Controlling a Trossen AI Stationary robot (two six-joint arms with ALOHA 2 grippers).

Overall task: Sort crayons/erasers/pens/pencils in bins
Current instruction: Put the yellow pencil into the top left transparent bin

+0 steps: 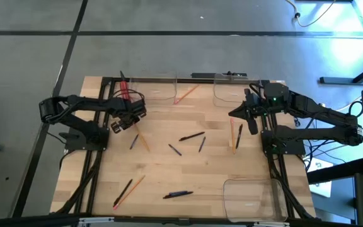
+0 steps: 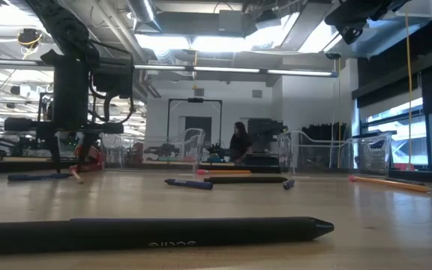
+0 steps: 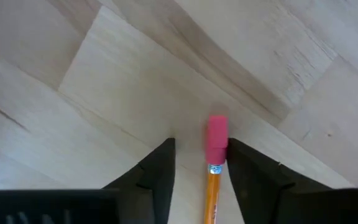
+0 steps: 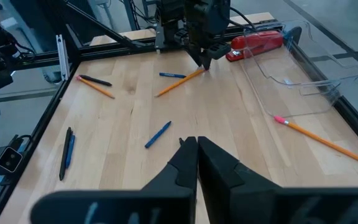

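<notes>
My left gripper (image 1: pixel 130 125) is open over the table's left middle, pointing down. Its fingers stand on either side of the pink eraser end of an orange pencil (image 3: pixel 214 186), which lies flat on the table (image 1: pixel 142 142) beside a blue pen (image 1: pixel 133 142). The right wrist view shows the same gripper (image 4: pixel 204 57) at that pencil's end (image 4: pixel 179 81). My right gripper (image 1: pixel 252 123) is shut and empty (image 4: pixel 196 146) above the table's right middle. Three clear bins stand at the far left (image 1: pixel 153 89), far right (image 1: pixel 235 89) and near right (image 1: pixel 251 195). My left gripper comes from above with a finger on each side of the pencil's eraser end (image 3: pixel 217 140). One finger (image 3: pixel 244 165) stands close against the eraser and the other (image 3: pixel 163 165) is apart from it. I cannot tell whether either touches. The pencil lies on the table.
Loose pens lie mid-table (image 1: pixel 191 136) (image 1: pixel 201 144) (image 1: pixel 174 149) and near the front (image 1: pixel 178 194) (image 1: pixel 123 192). Pencils lie at the right (image 1: pixel 232 135), the front left (image 1: pixel 133 187) and between the far bins (image 1: pixel 188 93). A red bar (image 1: pixel 126 91) sits at the far left.
</notes>
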